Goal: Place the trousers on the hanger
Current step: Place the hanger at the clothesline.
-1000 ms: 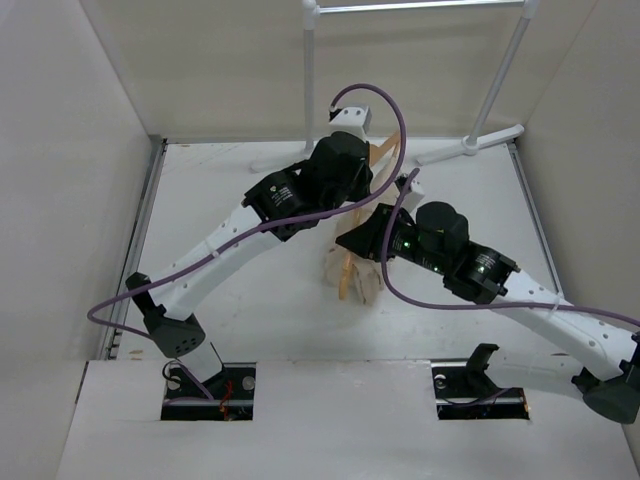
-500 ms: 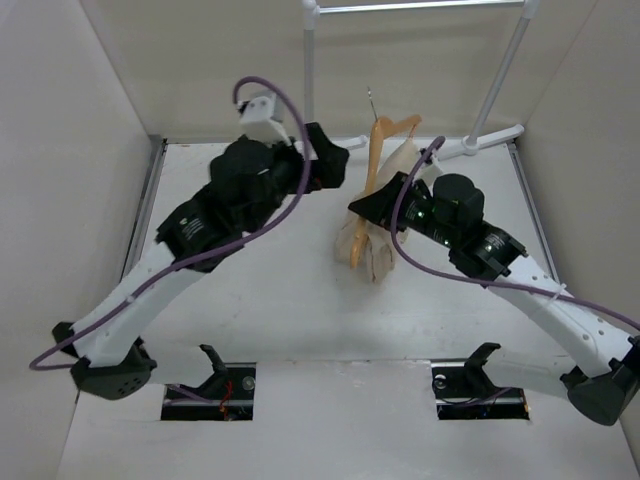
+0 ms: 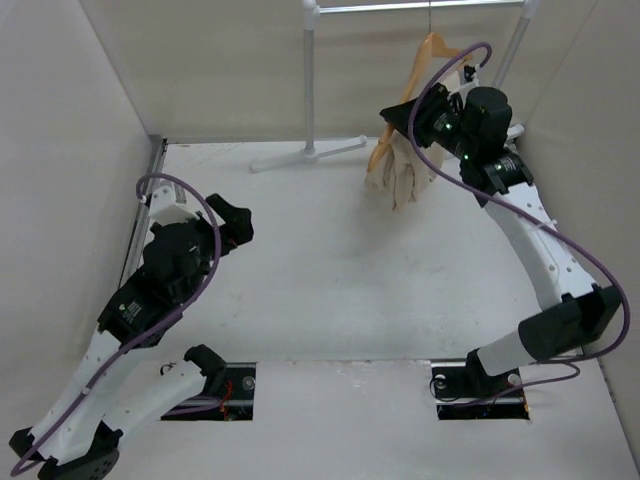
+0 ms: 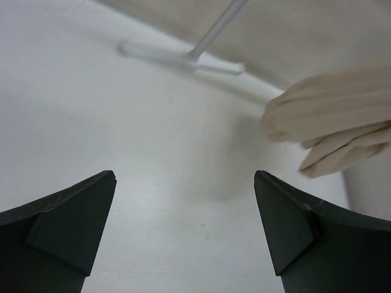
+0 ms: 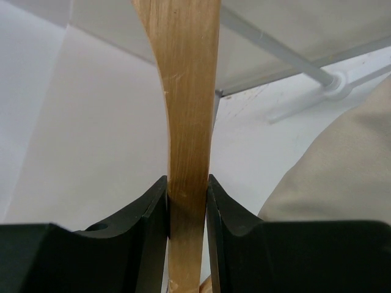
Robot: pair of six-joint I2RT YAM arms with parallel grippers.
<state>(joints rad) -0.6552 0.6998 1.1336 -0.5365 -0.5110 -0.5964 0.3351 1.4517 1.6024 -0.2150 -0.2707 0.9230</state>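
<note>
The hanger point(image 3: 430, 50) is light wood with the beige trousers point(image 3: 400, 172) folded over it and hanging in the air at the back right. Its thin hook point(image 3: 430, 18) reaches up near the rack's top bar; whether it rests on the bar I cannot tell. My right gripper point(image 3: 398, 116) is shut on one wooden arm of the hanger point(image 5: 186, 91), its jaws pressed against both sides point(image 5: 187, 183), with the trousers point(image 5: 342, 171) beside it. My left gripper point(image 3: 236, 224) is held up at the left, open and empty point(image 4: 183, 183), far from the trousers point(image 4: 333, 119).
A white metal clothes rack stands at the back: left pole point(image 3: 309, 80), top bar point(image 3: 400, 6), right pole point(image 3: 508, 55), and a foot point(image 3: 300, 158) on the table. The rack foot point(image 4: 183, 58) also shows ahead of the left wrist. Walls close in both sides.
My left gripper opened, let go and drew back to the near left. My right arm carried the hanger with the trousers up and back from mid-table to the rack's top bar.
</note>
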